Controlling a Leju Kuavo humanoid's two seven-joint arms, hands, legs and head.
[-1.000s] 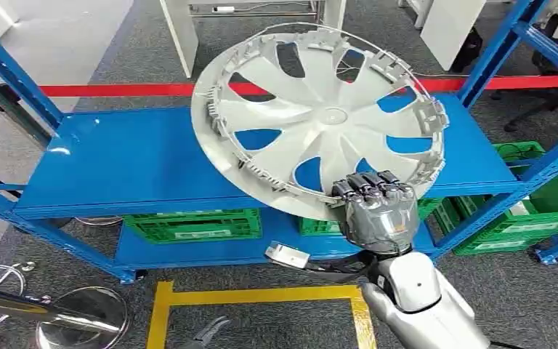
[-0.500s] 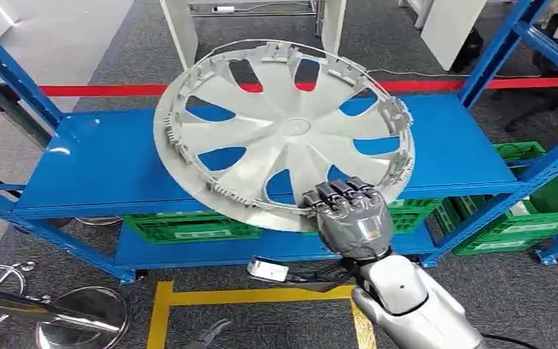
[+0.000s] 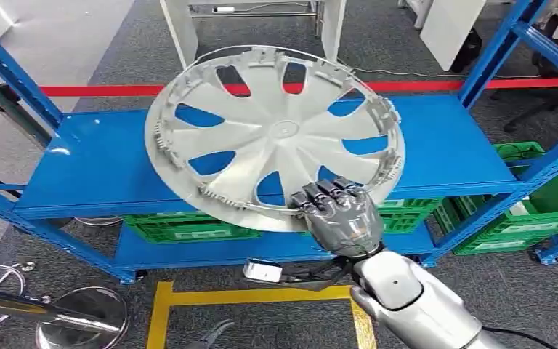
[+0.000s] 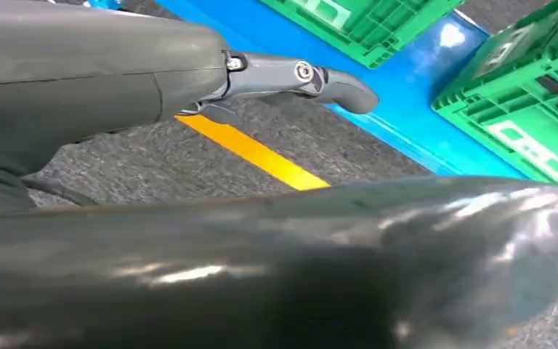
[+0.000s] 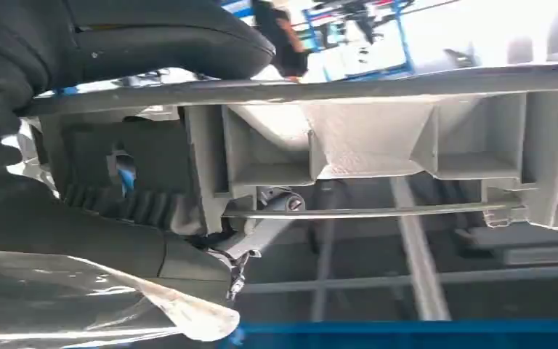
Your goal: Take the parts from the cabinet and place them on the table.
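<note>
Silver-grey plastic, the wheel cover (image 3: 276, 138) is held up tilted in front of the blue shelf rack (image 3: 102, 163), its ribbed inner side and clips facing the head camera, blue shelf showing through the gaps between its spokes. The right hand (image 3: 334, 218) grips it at the lower rim, dark fingers (image 3: 327, 195) curled over the edge; the silver right arm (image 3: 414, 305) comes up from the lower right. In the right wrist view the rim of the wheel cover (image 5: 378, 138) runs across close to the camera, with its box-like ribs and a thin wire ring, and the right hand (image 5: 116, 189) is clamped on it.

The left hand (image 4: 189, 80) hangs low; its wrist view looks at the floor, one grey finger (image 4: 312, 76) lying straight, but whether the hand is released or clenched I cannot tell.

The rack's top shelf is a bare glossy blue sheet with light reflecting near its left end. On the lower shelf stand green crates (image 3: 189, 225), and more green crates (image 3: 545, 203) sit under the neighbouring blue frame at the right. The floor is dark grey carpet (image 3: 65, 291) with a yellow taped outline (image 3: 261, 294) just before the rack and a red line (image 3: 109, 90) behind it. White furniture legs (image 3: 182, 36) stand beyond the red line, and a chrome stand base (image 3: 80, 313) sits at the lower left
</note>
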